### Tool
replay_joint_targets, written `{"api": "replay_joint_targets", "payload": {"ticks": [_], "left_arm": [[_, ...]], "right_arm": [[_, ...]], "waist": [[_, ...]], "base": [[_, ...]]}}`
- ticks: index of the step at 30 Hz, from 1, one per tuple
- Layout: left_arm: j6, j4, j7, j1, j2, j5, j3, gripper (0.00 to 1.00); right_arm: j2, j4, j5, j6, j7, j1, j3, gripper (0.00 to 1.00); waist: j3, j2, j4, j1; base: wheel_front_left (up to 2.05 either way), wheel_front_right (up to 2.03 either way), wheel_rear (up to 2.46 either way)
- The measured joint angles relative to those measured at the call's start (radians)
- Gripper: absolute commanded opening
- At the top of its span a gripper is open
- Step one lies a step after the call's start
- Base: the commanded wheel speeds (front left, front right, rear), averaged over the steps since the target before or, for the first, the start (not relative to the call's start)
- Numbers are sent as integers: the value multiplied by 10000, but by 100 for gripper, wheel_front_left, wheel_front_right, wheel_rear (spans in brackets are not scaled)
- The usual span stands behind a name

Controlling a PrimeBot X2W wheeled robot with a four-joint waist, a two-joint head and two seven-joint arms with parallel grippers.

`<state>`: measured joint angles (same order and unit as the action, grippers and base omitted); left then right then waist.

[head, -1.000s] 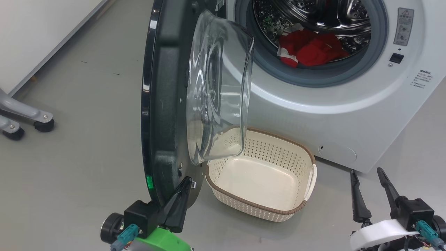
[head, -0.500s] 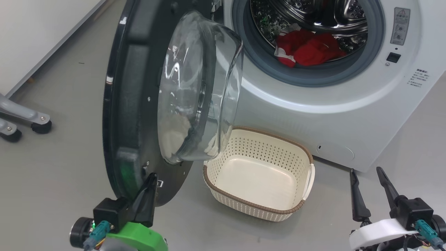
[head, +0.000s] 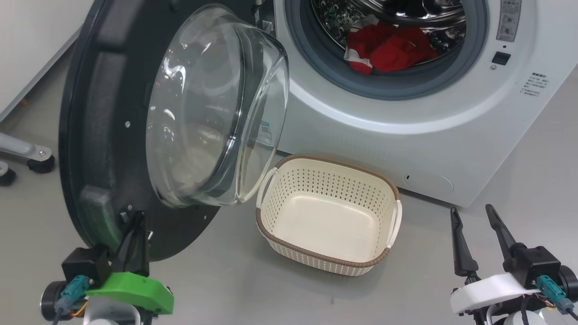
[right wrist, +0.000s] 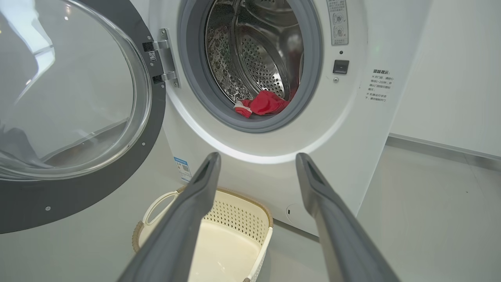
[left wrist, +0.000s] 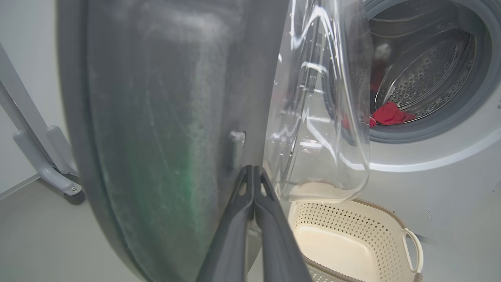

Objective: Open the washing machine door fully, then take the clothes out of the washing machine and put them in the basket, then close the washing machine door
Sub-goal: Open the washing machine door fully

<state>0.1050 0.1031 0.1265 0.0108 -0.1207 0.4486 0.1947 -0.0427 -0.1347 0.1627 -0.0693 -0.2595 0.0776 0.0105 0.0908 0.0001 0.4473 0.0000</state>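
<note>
As the washing machine door (head: 86, 113), upper left, has swung wider on the closed left gripper (head: 135, 225), the clothes (head: 388, 43) await the wide-open right gripper (head: 471, 211).

A bare test lab is showing. The washing machine (head: 384, 135) is sitting on plain grey floor (head: 226, 293) by blank white walls (right wrist: 450, 58) and a castored stand (head: 25, 153).

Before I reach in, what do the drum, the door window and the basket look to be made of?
Drum: likely stainless steel, shiny, mirror reflections, punched holes.
Door window: clear glass or plastic, glossy highlights; cannot tell which.
Basket: cream moulded plastic, matt, perforated walls, brown woven-look rim.
</note>
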Motion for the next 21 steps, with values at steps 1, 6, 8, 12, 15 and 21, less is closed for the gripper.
{"api": "replay_joint_targets", "payload": {"ticks": [1, 6, 8, 12, 15, 21], "left_arm": [[4, 75, 52, 89, 0, 2, -81, 0], [17, 462, 211, 600, 2, 165, -518, 0], [38, 658, 247, 776, -6, 165, -623, 0], [38, 1103, 309, 1040, -13, 167, -779, 0], [38, 1436, 351, 1232, -48, 174, -1030, 0], [40, 2015, 523, 1612, -274, 265, -1620, 0]], "right_arm": [[0, 2, -8, 0, 0, -53, -2, 100], [-4, 4, -84, -15, 0, -189, -27, 100], [-8, 0, -115, -19, 0, -197, -44, 100], [-13, -17, -155, -86, 0, -280, -113, 100], [-15, -23, -155, -88, 0, -283, -167, 100], [-13, -54, -155, -96, 0, -284, -232, 100]], "waist": [[49, 0, -22, 0], [257, 0, -160, 0], [321, 0, -217, 0], [388, 0, -316, 0], [410, 0, -355, 0], [401, 0, -404, 0]], "base": [[0, 0, 0], [0, 0, 0], [0, 0, 0], [0, 0, 0], [0, 0, 0], [0, 0, 0]]}}
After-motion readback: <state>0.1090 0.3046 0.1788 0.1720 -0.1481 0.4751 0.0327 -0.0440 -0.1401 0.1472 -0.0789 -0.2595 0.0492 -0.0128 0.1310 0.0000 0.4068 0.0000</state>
